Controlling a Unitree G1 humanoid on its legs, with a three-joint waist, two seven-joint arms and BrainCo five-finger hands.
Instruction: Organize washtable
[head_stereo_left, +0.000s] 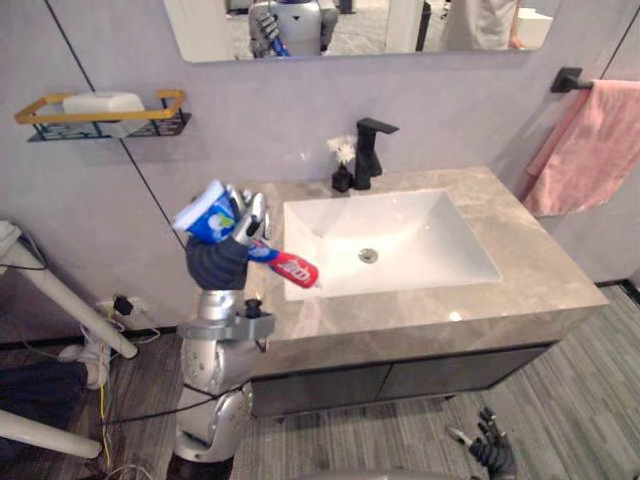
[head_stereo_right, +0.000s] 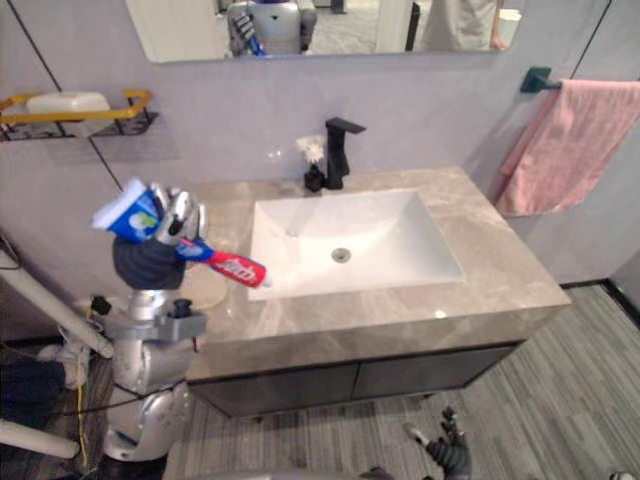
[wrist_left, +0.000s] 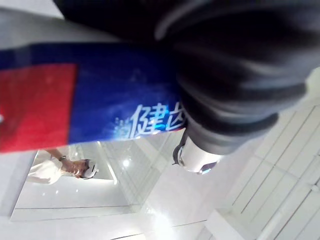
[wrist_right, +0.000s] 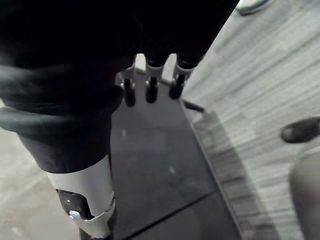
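Above the left side of the grey marble washtable (head_stereo_left: 520, 270), the left hand (head_stereo_left: 228, 250) grips 1 blue, white and red toothpaste tube (head_stereo_left: 292, 267); the right hand (head_stereo_left: 492, 452) hangs low, fingers relaxed.

The tabletop (head_stereo_left: 520, 260) looks like polished grey-brown stone, glossy with bright reflections, set around a smooth, white, glazed sink (head_stereo_left: 430, 235). The faucet (head_stereo_left: 368, 150) is matt black metal. The towel (head_stereo_left: 590, 150) is soft pink cloth and the toothpaste tube (head_stereo_left: 290, 266) shiny plastic.
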